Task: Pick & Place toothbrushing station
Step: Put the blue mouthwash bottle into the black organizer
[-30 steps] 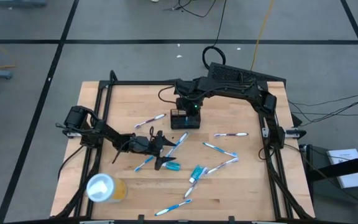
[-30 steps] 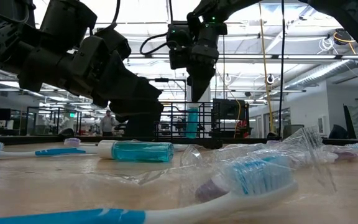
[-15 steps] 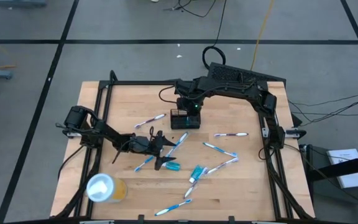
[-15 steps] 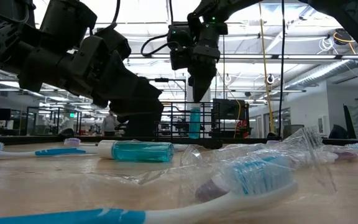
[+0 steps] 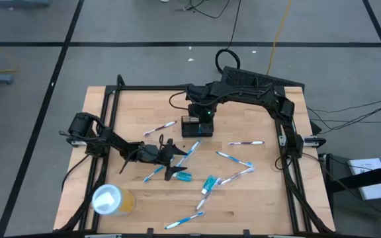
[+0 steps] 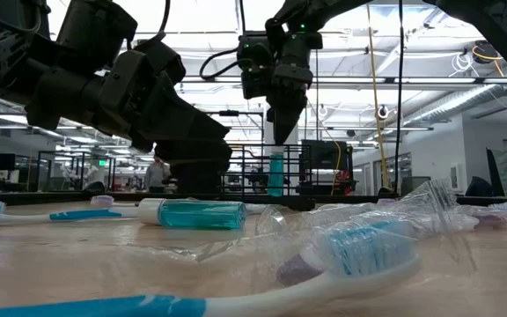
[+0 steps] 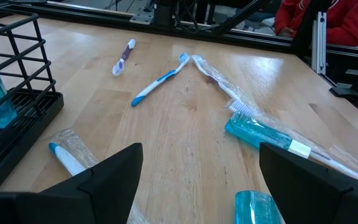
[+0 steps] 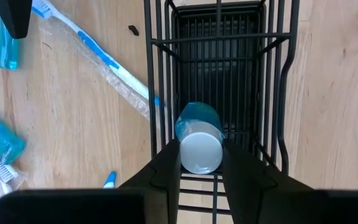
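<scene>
The toothbrushing station, a black wire holder (image 5: 192, 127), stands on the table at the far middle; it also shows in the right wrist view (image 8: 219, 42) and the low view (image 6: 306, 176). A teal tube with a white cap (image 8: 194, 117) stands upright in its right-hand part. My right gripper (image 5: 206, 118) is over the holder, shut on the tube. My left gripper (image 5: 172, 158) is open and empty just above the table, left of centre, with a teal tube (image 7: 263, 134) lying ahead of it. My right gripper pinches the tube's white cap (image 8: 201, 152) between its two fingers (image 8: 169, 163). It comes from above, pointing down. The tube stands upright inside the holder (image 6: 275, 172); the wire hides where its lower end rests.
Several toothbrushes, some in clear wrap, lie about the table (image 5: 245, 143) (image 5: 161, 127) (image 5: 184, 220). Small teal tubes lie near the centre (image 5: 182, 175) (image 5: 208, 183). A yellow cup with a white lid (image 5: 111, 199) stands at the near left. A person in red (image 7: 347, 18) is beyond the table.
</scene>
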Robot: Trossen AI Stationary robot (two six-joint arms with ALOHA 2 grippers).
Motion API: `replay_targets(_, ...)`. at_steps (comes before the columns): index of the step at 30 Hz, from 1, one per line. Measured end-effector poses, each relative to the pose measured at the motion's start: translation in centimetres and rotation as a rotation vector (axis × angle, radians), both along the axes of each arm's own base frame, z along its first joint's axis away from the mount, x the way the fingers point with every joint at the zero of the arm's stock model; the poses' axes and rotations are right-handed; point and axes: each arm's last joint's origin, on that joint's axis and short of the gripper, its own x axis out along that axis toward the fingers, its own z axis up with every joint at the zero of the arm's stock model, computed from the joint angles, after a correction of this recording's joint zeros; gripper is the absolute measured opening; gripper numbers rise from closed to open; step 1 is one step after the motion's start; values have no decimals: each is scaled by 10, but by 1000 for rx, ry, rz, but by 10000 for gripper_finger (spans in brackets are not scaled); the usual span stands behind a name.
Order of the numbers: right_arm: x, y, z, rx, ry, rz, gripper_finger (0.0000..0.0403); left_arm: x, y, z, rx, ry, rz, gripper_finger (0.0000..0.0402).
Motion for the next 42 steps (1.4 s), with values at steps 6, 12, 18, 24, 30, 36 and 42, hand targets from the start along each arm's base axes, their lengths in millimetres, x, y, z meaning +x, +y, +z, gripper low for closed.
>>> replay_targets(6, 0, 0, 0, -2, 0, 4, 81, 0, 0, 0, 0, 0, 0, 326)
replay_targets(12, 3, 0, -5, -4, 1, 19, 81, 0, 0, 0, 0, 0, 0, 326)
replay_targets(18, 10, 0, -17, -1, 6, 38, 81, 0, 0, 0, 0, 3, 0, 326)
replay_targets(24, 10, 0, -20, 5, 20, 39, 81, 0, 0, 0, -1, 5, 1, 326)
replay_targets(30, 9, 1, -21, 11, 39, 38, 81, 0, 2, 0, -1, 5, 6, 326)
replay_targets(36, 9, 1, -21, 11, 38, 35, 81, 0, 2, -1, -1, 6, 6, 326)
replay_targets(42, 9, 1, -22, 14, 40, 24, 81, 0, 2, -1, -1, 6, 6, 326)
